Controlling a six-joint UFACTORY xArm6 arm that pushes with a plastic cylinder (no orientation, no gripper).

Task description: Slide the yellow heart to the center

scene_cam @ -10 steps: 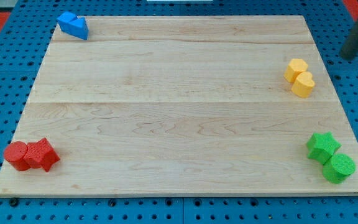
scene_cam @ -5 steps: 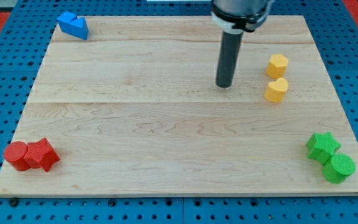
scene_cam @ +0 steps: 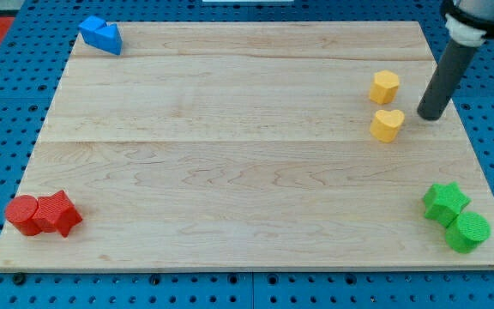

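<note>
1. One pale wooden board (scene_cam: 230, 163) carries the coloured blocks.
2. The dark rod leans slightly; my tip (scene_cam: 430, 117) holds nothing, touches no block.
3. The yellow heart block (scene_cam: 388, 124) lies near the tip, on the view's left of it.

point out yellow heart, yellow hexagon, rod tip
yellow heart (scene_cam: 388, 124): camera view, top face.
yellow hexagon (scene_cam: 384, 87): camera view, top face.
my tip (scene_cam: 430, 117): camera view, rod's very end, right of the heart.
</note>
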